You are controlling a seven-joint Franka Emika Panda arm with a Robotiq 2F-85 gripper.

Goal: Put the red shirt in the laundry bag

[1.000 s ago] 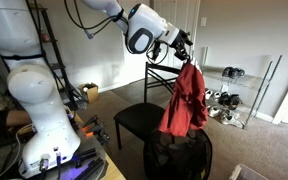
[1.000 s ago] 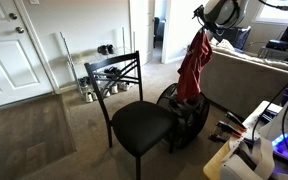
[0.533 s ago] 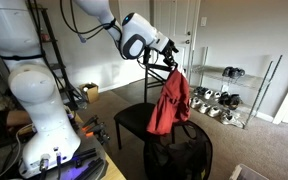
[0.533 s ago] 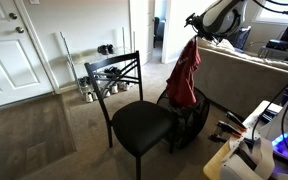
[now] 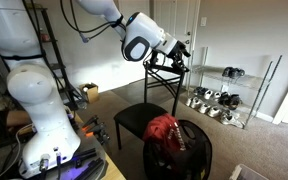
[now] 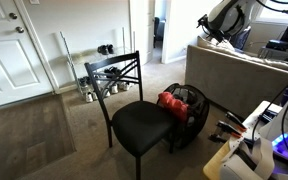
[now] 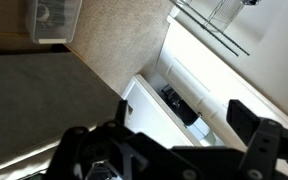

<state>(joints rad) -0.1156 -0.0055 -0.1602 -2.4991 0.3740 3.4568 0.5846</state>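
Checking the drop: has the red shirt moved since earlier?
Yes. The red fabric shirt dropped from backrest height of the black metal chair onto the black laundry bag.

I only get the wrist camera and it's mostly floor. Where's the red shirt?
Observer: The red shirt sits bunched in the open top of the black laundry bag.
Operator: Is it all inside?
Observer: Not fully. It heaps above the rim, on the side next to the chair.
Operator: And where's my gripper?
Observer: The gripper hangs high above the bag, jaws open and empty.
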